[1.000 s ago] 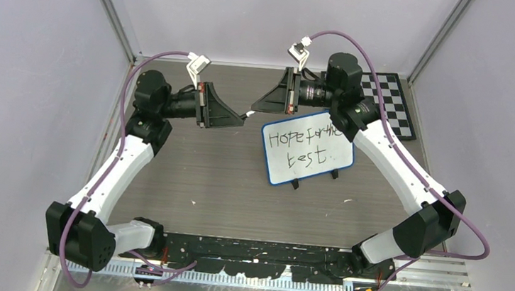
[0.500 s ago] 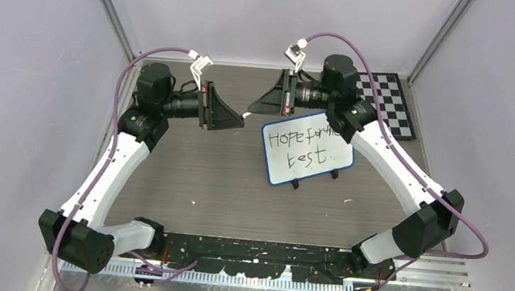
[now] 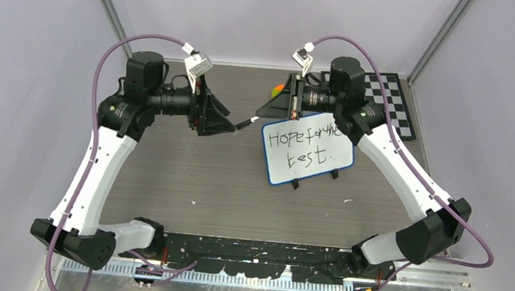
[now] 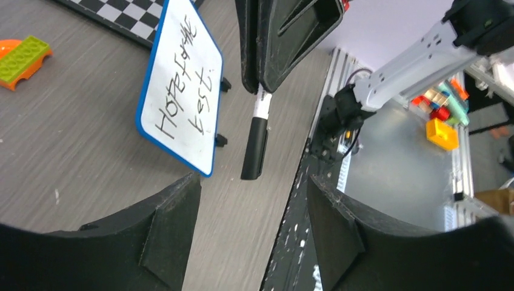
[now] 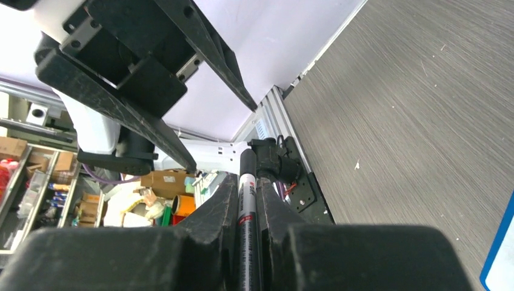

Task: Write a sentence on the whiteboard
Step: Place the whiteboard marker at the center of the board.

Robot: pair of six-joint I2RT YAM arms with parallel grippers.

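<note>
- Clearly the writing looks finished: the whiteboard [image 3: 309, 150] carries "Hope for the best." in black. It rests on the table [image 3: 223, 178], right of centre and near the checkered board [image 3: 387, 101].
- What is left, in my judgement, is only to put the marker [image 4: 256, 136] away. Its free end is black and looks like a cap, but I cannot be sure.
- Right gripper [image 5: 247, 182]: the jaws are closed tight on the marker, which sticks out past the fingertips toward the left arm and is held above the table.
- Left gripper [image 4: 251, 188]: the jaws stand wide apart and hold nothing — the black end of the marker hangs just beyond them.
- Containers: I see none on the table. One orange and green toy brick [image 4: 21, 57] lies loose on the wood, beyond the top edge of the board. Past the rail some coloured blocks [image 4: 442, 115] show — too blurred to say if they sit in a bin.
</note>
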